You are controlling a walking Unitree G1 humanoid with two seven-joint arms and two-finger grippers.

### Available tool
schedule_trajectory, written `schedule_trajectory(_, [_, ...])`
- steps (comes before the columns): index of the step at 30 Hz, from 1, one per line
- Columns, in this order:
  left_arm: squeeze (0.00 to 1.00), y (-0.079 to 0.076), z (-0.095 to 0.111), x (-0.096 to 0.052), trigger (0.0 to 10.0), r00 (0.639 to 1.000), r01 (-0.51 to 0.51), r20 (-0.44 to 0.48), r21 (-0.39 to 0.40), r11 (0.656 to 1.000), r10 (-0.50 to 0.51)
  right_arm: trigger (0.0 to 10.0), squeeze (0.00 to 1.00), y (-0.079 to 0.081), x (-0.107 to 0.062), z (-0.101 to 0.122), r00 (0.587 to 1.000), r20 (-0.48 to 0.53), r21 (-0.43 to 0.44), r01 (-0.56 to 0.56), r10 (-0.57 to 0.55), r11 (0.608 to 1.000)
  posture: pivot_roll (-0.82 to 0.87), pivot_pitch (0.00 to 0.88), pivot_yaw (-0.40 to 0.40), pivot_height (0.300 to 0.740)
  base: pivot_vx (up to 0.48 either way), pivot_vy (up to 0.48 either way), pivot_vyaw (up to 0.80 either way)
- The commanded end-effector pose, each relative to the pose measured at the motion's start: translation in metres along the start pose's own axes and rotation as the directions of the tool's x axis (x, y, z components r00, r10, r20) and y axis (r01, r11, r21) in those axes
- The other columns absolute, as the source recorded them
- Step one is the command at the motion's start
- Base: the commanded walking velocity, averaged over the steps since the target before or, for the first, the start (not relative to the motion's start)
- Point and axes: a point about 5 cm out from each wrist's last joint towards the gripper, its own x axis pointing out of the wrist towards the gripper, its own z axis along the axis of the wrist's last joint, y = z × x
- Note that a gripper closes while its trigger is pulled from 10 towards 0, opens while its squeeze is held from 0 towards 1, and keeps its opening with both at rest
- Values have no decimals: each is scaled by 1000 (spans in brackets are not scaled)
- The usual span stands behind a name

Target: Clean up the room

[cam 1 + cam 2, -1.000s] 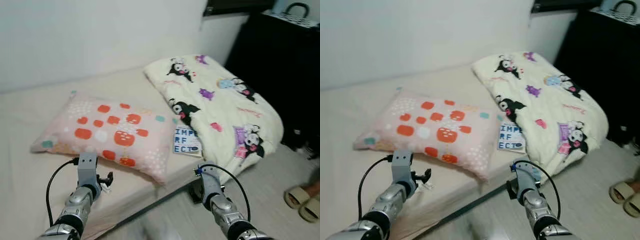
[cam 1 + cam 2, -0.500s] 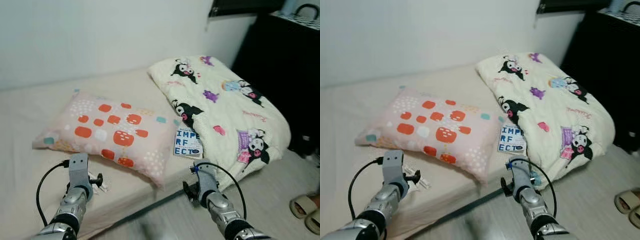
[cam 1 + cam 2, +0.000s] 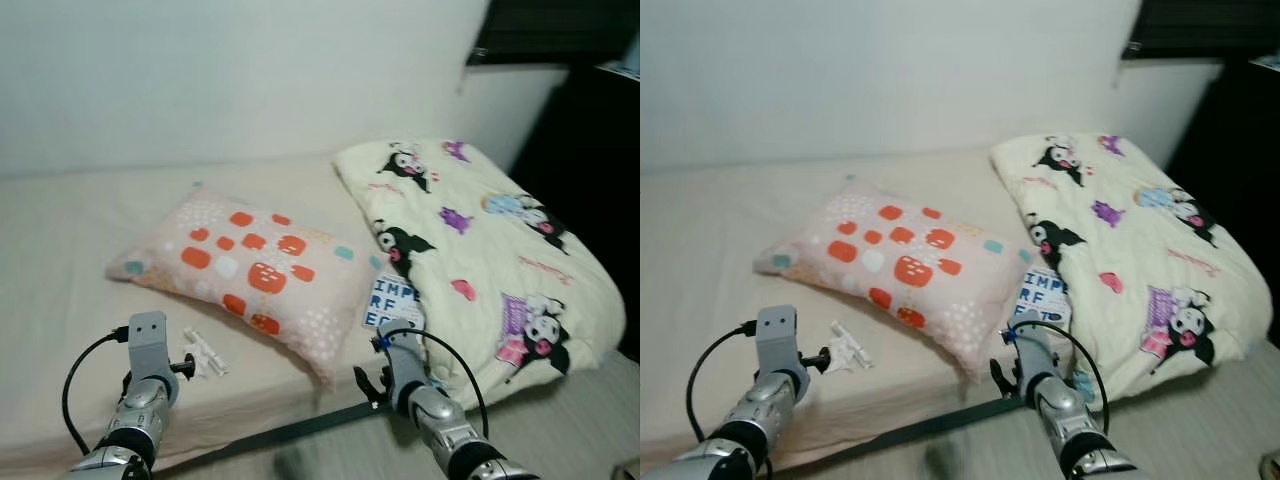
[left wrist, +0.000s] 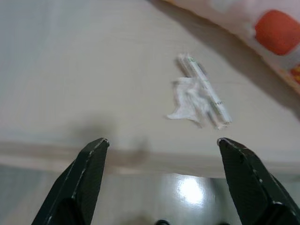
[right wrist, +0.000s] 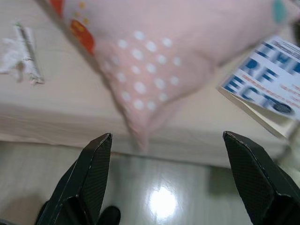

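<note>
A crumpled white wrapper (image 3: pixel 205 355) lies on the beige bed (image 3: pixel 70 260), just in front of a pink pillow (image 3: pixel 255 265) with orange spots. My left gripper (image 4: pixel 161 142) is open and hovers short of the wrapper (image 4: pixel 199 98), above the bed's front edge. My right gripper (image 5: pixel 167 136) is also open, low beside the bed edge, facing the pillow's corner (image 5: pixel 140 79). A book with blue letters (image 3: pixel 393 300) sits between the pillow and a cream cartoon blanket (image 3: pixel 490 250).
The left arm (image 3: pixel 145 385) and right arm (image 3: pixel 420 405) reach forward with looping black cables. A dark strip runs along the bed's lower edge (image 3: pixel 290 432). Dark furniture (image 3: pixel 600 150) stands at the right. A white wall (image 3: pixel 230 70) is behind the bed.
The whole picture has shifted right, so the camera turned left. The left arm sits lower and the right arm higher, both closer to the bed edge; the wrapper lies where it was, beside the left wrist.
</note>
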Motion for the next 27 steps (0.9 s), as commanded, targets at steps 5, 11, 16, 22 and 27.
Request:
schedule_trajectory(5, [0,5,-5,0,10000,999,-28,-31,18,999,29,10000,0,-3,-1,-2,1000,-8,-2,18,-18,1000,-136,102,-65,740,0,0,124])
schedule_trajectory(11, [0,4,-5,0,10000,999,-18,-38,16,1000,19,10000,0,-2,-1,-2,1000,-7,5,6,-6,1000,-136,102,-65,740,0,0,0])
schedule_trajectory(16, [0,6,-6,0,10000,999,-6,-45,56,998,8,10000,0,1,-1,-2,1000,-1,-5,-11,11,1000,-136,102,-63,740,160,-239,349])
schedule_trajectory(22, [0,9,-10,-1,10000,998,-34,-58,13,999,35,10000,0,2,-1,-3,1000,-2,11,0,0,1000,-136,99,-63,740,0,-312,0])
schedule_trajectory(27, [0,9,-9,-1,10000,998,-27,-57,17,999,28,10000,0,2,-1,-3,1000,-3,8,-1,1,1000,-136,96,-64,740,0,0,0])
